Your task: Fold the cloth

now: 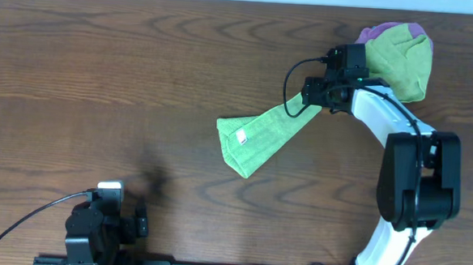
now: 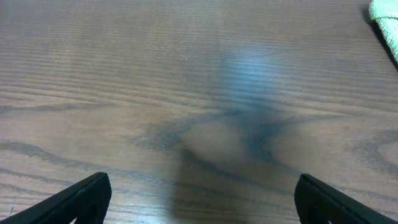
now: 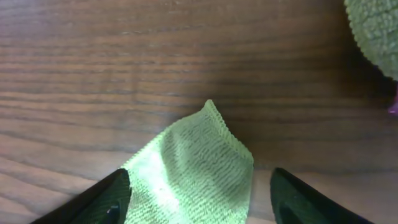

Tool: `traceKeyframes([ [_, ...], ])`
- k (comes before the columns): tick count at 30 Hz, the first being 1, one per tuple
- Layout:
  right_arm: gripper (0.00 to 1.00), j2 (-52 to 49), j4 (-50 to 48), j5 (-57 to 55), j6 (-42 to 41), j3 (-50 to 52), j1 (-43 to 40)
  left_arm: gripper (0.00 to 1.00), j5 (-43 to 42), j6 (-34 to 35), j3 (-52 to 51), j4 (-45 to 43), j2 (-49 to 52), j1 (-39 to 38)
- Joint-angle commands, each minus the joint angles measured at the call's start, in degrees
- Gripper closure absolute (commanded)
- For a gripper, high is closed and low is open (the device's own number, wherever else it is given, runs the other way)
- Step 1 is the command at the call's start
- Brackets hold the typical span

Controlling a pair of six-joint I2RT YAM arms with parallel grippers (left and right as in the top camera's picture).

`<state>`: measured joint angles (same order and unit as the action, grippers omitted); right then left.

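Observation:
A light green cloth (image 1: 262, 135) lies on the wooden table as a long folded strip, running from lower left to upper right, with a small white tag near its left end. My right gripper (image 1: 312, 104) is open over the strip's narrow upper right end. In the right wrist view the cloth's end (image 3: 193, 168) lies between the two open fingers (image 3: 199, 199). My left gripper (image 1: 139, 218) is open and empty near the table's front left edge; in the left wrist view its fingers (image 2: 202, 196) hover over bare wood, with a cloth corner (image 2: 387, 22) at the far right.
A pile of other cloths, olive green (image 1: 398, 64) over purple (image 1: 388, 31), sits at the back right just behind my right gripper. Its edge shows in the right wrist view (image 3: 376, 31). The right arm's base stands at the right front.

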<state>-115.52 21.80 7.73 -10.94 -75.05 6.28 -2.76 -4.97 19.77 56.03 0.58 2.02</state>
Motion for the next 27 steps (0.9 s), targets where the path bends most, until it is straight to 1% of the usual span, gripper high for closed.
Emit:
traceKeyframes([
  [1,0.3,-1.5,-0.5,-0.4,1.0,-0.5,-0.7,0.05,0.6,-1.2,-1.4,1.9,-0.4,-0.3],
  [7,0.31,-1.8,-2.1,-0.7,1.8,-0.5,-0.7,0.05,0.6,-1.2,-1.4,1.9,-0.4,-0.3],
  [13,0.37,-1.8,-3.1,-0.9,1.8,-0.5,-0.7,0.04,0.6,-1.2,-1.4,1.9,-0.4,-0.3],
  [27,0.44,-1.8,-2.8,-0.9,1.8,-0.5,-0.7,0.05,0.6,-1.2,-1.4,1.9,-0.4,-0.3],
])
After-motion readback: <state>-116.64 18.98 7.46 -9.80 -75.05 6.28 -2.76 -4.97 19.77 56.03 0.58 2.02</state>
